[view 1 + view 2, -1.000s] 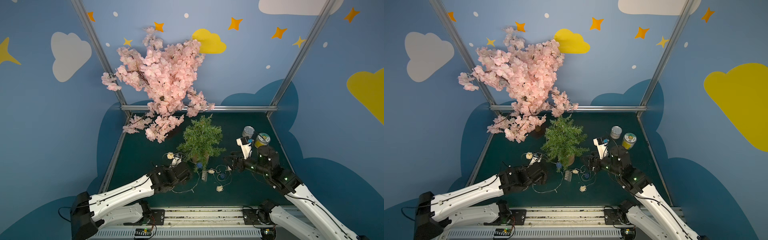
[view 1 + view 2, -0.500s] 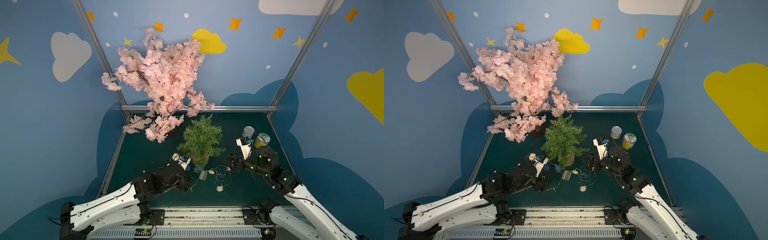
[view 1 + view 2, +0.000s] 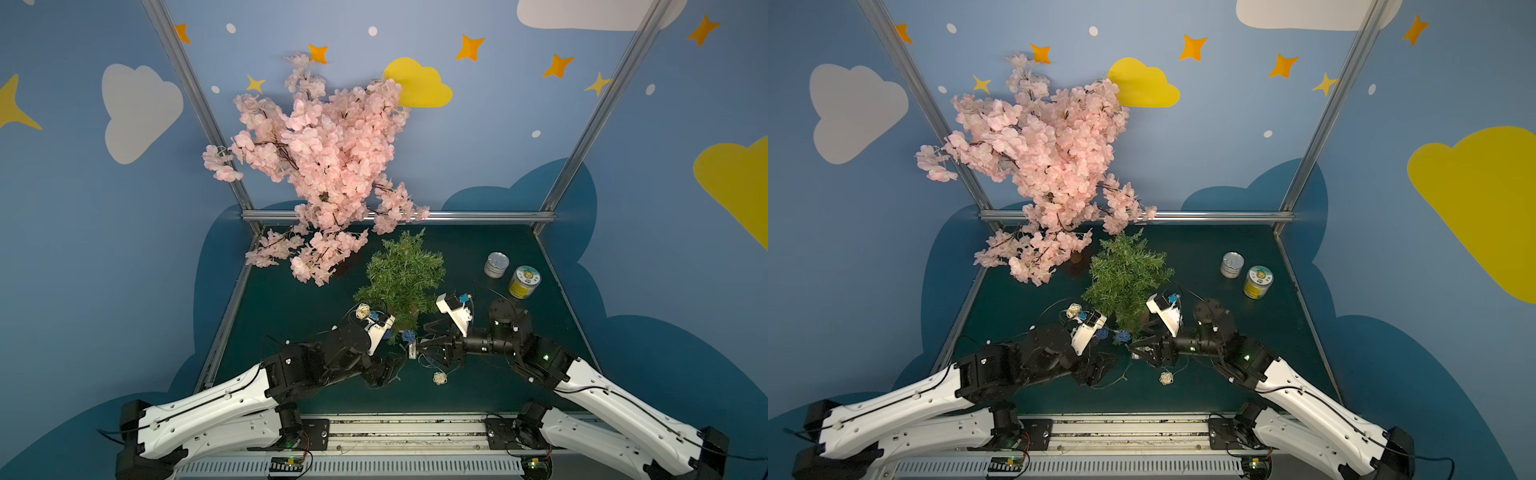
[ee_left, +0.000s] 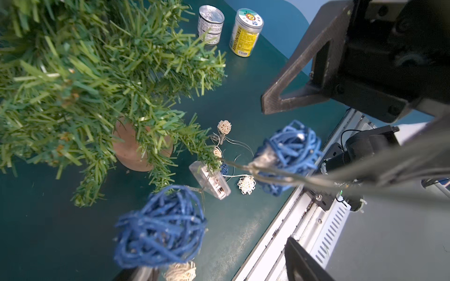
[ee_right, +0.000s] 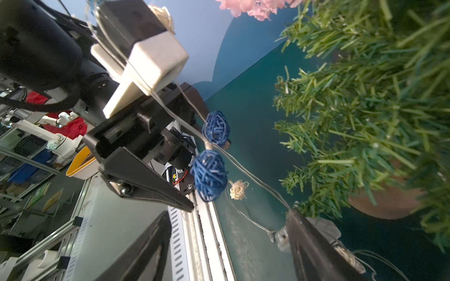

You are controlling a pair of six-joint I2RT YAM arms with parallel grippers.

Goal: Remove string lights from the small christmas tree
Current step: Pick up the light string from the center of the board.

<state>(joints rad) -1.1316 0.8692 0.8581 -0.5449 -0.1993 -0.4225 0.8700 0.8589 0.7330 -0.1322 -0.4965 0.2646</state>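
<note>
Wire from the string lights (image 4: 280,174) now runs taut from the lowest branches of the small christmas tree (image 3: 401,274) up over the white camera housing (image 5: 155,60) on the left wrist. A second ago the left arm reached in low beside the tree's pot (image 4: 131,148); it has since drawn back toward the front rail and lifted. Two blue woven balls (image 5: 209,175) that lay under the tree now dangle from that raised wire, and a cream ball (image 3: 363,311) rides on top of the wrist. The left claw (image 3: 388,372) stands wide with nothing pinched between its fingers. The right claw (image 3: 428,345) has come closer to the pot on its rail side; it too is spread wide, one finger just beside the clear battery box (image 4: 210,180). The box has shifted a little and lies on the worktop (image 3: 291,307) in front of the pot. Another cream ball (image 3: 439,377) still rests further toward the rail. A low needle branch lies across one end of the box, and the wire is still threaded into that branch. Behind the tree, to its left, the pink blossom tree (image 3: 320,166) overhangs. To its right, well apart, stand a silver tin (image 3: 496,264) and a yellow jar (image 3: 524,281).
</note>
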